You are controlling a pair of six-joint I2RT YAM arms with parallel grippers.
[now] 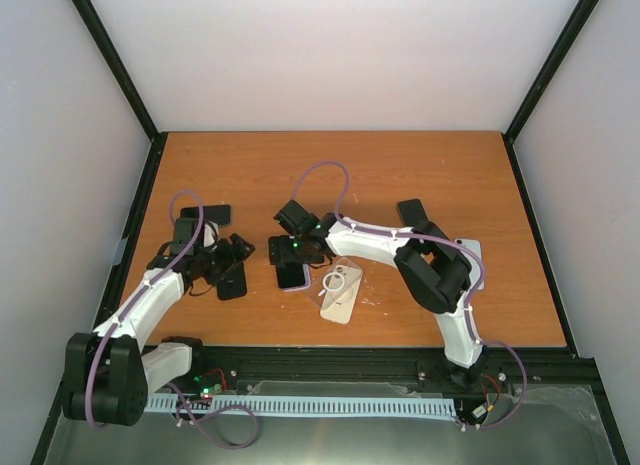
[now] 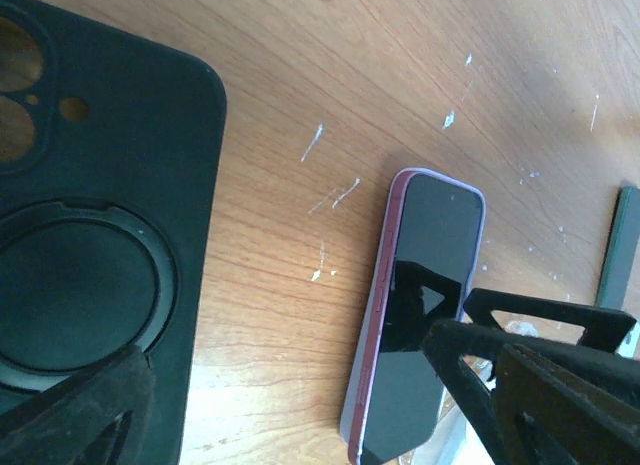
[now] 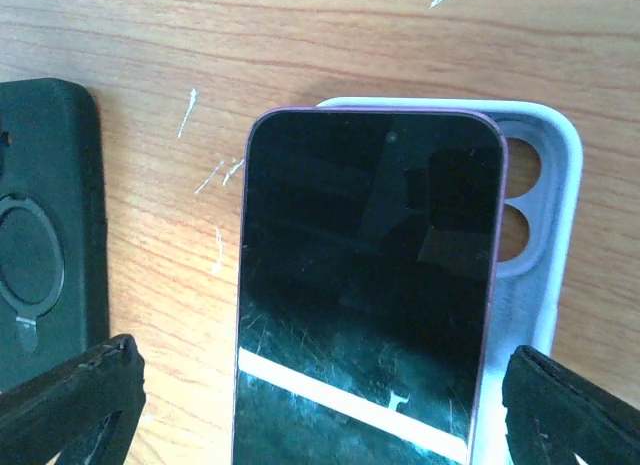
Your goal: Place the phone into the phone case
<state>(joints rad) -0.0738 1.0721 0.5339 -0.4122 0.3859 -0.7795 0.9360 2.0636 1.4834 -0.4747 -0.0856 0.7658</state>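
Observation:
The phone (image 3: 370,285), dark screen up with a purple rim, lies partly over a lavender case (image 3: 545,215), shifted to the case's left, so the camera cut-outs still show. In the top view the phone (image 1: 293,276) sits mid-table under my right gripper (image 1: 297,253). My right gripper (image 3: 325,405) is open, one finger on each side of the phone. My left gripper (image 1: 225,257) is open and empty, between a black ring case (image 2: 100,235) and the phone (image 2: 425,305).
A clear case with a white ring (image 1: 340,293) lies just right of the phone. The black ring case (image 1: 232,281) lies to the phone's left. Two more dark flat items lie at the back left (image 1: 212,213) and back right (image 1: 412,210).

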